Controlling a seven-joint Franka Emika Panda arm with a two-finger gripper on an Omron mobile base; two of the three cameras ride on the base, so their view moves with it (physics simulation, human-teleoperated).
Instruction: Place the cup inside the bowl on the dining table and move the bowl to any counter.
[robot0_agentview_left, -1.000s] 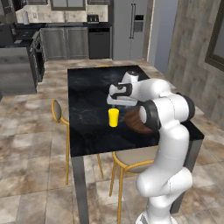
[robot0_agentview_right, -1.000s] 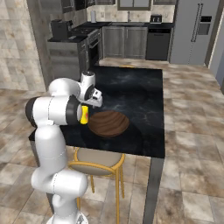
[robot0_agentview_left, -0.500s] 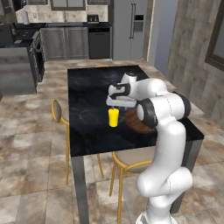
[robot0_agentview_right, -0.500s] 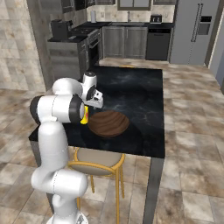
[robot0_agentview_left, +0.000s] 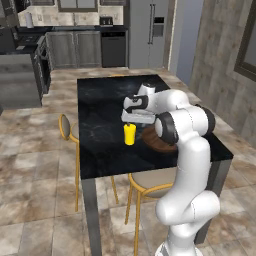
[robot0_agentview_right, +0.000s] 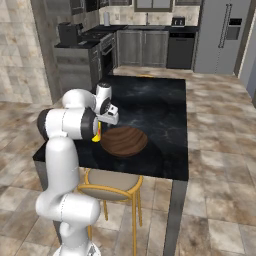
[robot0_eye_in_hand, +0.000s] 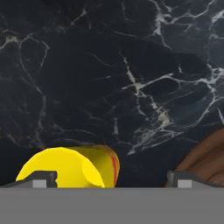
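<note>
Centrally placed: dining table (robot0_agentview_left: 100, 145), black marble top. Resting on it near the front edge, wooden bowl (robot0_agentview_right: 124, 141). Just beside the bowl, upright yellow cup (robot0_agentview_left: 130, 134), apart from it. Hovering right above the cup, gripper (robot0_agentview_left: 134, 118), jaws spread wide, holding nothing.

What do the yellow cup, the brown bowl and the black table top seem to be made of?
Cup: probably smooth plastic; bright yellow, some orange streaks.
Bowl: wood, judging by the dark brown grain lines.
Dining table: polished marble-like stone; glossy black with white veins.
</note>
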